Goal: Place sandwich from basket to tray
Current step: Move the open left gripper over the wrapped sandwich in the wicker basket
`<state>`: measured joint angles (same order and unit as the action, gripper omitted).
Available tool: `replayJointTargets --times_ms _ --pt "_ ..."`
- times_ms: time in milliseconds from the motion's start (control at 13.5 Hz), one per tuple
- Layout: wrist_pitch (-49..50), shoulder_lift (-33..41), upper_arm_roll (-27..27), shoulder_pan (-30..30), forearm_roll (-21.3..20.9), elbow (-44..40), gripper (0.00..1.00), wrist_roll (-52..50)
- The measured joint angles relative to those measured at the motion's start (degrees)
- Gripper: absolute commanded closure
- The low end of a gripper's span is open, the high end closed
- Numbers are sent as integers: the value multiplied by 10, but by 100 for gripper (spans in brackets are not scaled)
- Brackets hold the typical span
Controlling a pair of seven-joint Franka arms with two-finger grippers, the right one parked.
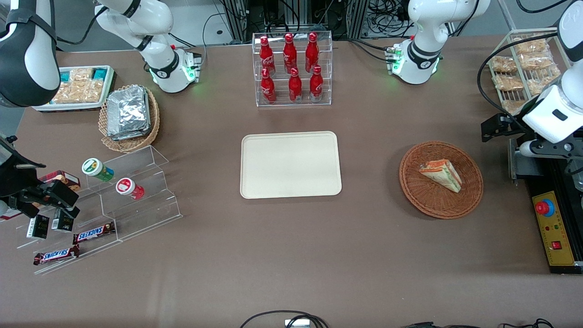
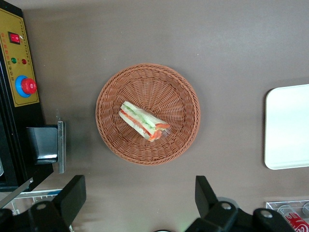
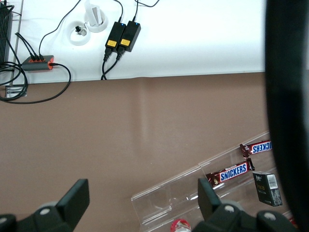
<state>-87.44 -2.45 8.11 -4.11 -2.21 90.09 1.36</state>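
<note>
The sandwich [image 1: 441, 174] [image 2: 143, 121] is a wrapped triangular wedge with orange, red and green layers. It lies on its side in the round reddish-brown wicker basket [image 1: 469, 200] [image 2: 179, 87]. The cream rectangular tray [image 1: 290, 165] [image 2: 288, 126] sits bare at the table's middle, toward the parked arm's end from the basket. My left gripper [image 1: 496, 127] [image 2: 139, 195] hangs well above the table beside the basket, toward the working arm's end. It is open, fingers spread wide, nothing between them.
A black and yellow control box [image 1: 553, 232] with a red stop button lies at the working arm's table edge. A clear rack of red bottles [image 1: 293, 68] stands farther from the camera than the tray. A wire rack of bagged snacks [image 1: 524, 64] stands near the working arm.
</note>
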Motion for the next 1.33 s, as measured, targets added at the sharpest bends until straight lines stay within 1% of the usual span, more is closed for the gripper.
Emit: replayJointTargets --times_ms 296,593,815,1185,1333 --pt "0 0 -1 -2 -1 1 0 0" --pt "-4 -3 -4 -28 -1 19 0 -1" --pt "-72 -4 -4 -29 -1 98 0 -55" --pt "-276 8 -4 -44 -2 286 0 -141" --pt "-336 11 -4 -47 -2 342 0 -190"
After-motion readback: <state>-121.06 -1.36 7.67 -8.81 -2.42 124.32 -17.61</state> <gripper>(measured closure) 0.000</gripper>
